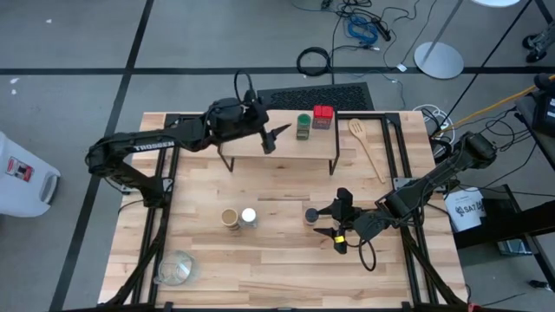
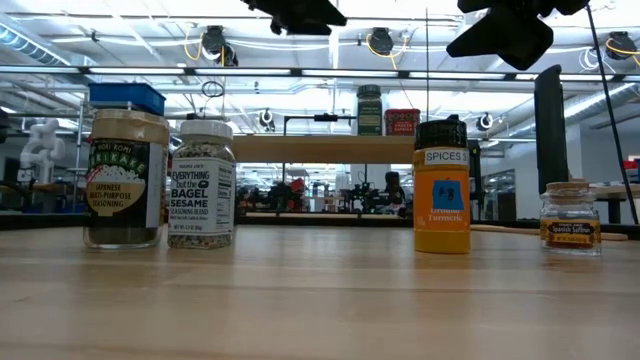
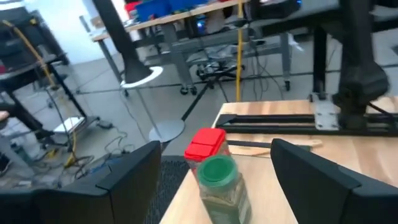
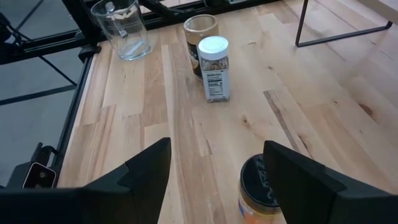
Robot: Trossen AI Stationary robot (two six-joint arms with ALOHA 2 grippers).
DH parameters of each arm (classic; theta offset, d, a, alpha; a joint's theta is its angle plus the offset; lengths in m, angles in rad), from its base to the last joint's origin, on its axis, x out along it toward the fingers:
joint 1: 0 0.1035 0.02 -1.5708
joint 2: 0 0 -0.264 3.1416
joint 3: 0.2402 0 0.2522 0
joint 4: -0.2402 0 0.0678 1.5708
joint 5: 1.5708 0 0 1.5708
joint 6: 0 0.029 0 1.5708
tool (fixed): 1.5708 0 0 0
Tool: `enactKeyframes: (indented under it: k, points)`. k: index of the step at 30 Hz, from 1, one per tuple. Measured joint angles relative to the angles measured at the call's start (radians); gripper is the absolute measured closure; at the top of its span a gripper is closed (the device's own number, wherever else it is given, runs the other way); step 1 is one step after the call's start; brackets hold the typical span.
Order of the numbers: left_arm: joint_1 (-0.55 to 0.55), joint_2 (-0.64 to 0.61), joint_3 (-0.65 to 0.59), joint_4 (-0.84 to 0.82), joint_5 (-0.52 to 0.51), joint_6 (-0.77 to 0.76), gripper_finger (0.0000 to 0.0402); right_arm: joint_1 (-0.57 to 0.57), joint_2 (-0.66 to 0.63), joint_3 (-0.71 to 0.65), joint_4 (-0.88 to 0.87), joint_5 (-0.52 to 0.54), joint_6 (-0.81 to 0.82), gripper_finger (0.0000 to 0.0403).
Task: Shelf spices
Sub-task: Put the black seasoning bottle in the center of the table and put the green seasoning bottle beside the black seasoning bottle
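Where labels read: white-lidded jar [image 2: 202, 185] "Everything but the Bagel Sesame".

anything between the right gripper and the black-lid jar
No. In the right wrist view the black-lid jar sits just ahead of the open right gripper, with only bare table between.

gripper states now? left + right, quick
Left gripper: jaws open, empty, above the shelf just left of the green-lidded jar.
Right gripper: jaws open, empty, poised by the black-lidded jar on the table.
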Motion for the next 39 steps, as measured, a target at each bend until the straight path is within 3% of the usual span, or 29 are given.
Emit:
enactKeyframes:
  k: [4,10,18,26,39]
  points:
    - [0.028,0.041,0.000,-0.003,0.019,-0.003,0.0088,0.000,0.000,0.000,-0.001,0.000,0.000,0.0161]
    - [0.064,0.087,0.000,-0.001,0.193,-0.018,0.0088,0.000,0.000,0.000,-0.003,0.000,0.002,0.0161]
    - [0.086,0.135,0.000,0.002,0.277,0.005,0.0076,0.000,0.000,0.000,-0.004,0.000,0.001,0.0161]
    - [0.106,0.186,-0.001,0.100,0.285,0.005,0.0007,0.000,0.000,0.000,-0.005,0.001,0.001,0.0161]
    - [0.149,0.219,-0.001,0.149,0.313,-0.030,0.0005,0.000,0.019,0.000,-0.003,0.001,0.000,0.0161]
